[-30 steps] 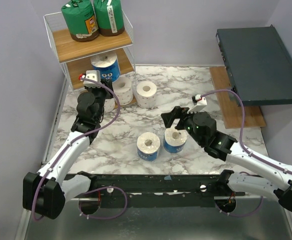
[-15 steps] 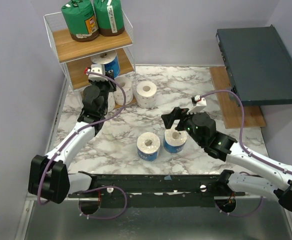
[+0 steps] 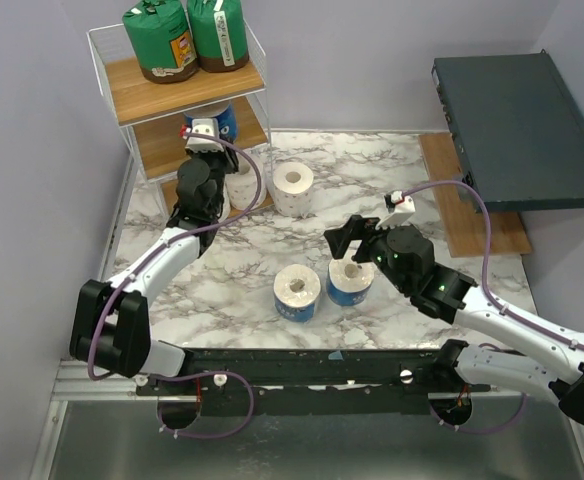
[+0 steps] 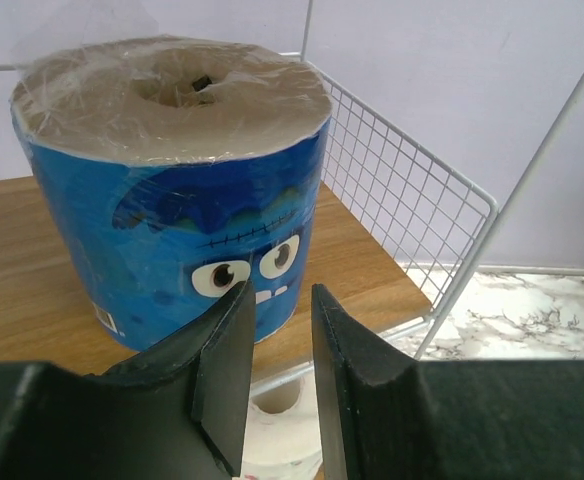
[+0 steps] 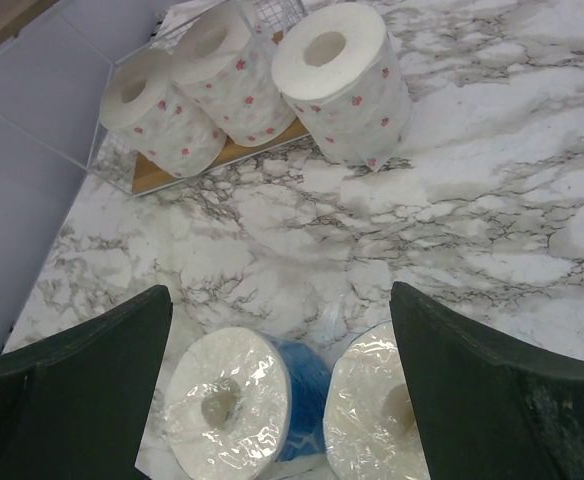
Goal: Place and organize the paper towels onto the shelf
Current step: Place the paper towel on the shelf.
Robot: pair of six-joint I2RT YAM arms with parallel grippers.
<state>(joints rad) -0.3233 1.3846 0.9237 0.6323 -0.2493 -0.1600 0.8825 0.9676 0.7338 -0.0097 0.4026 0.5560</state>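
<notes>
The shelf (image 3: 187,90) stands at the back left, with two green-wrapped paper towels (image 3: 160,40) on its top board. A blue-printed roll (image 4: 172,190) stands upright on the middle board. My left gripper (image 4: 280,290) hovers just in front of that roll, its jaws a narrow gap apart and empty. White rolls (image 5: 227,70) sit on the bottom board, and one (image 3: 293,188) stands on the table beside it. My right gripper (image 5: 280,300) is wide open above two blue-wrapped rolls (image 5: 227,410) (image 5: 372,415) on the marble table.
A dark grey flat box (image 3: 522,120) rests at the back right over a wooden board (image 3: 472,220). The shelf's wire side (image 4: 412,230) is right of the left gripper. A grey wall runs along the table's left edge (image 3: 117,240).
My left arm has moved level toward the shelf, at the middle tier by the blue roll. The right arm has not moved.
</notes>
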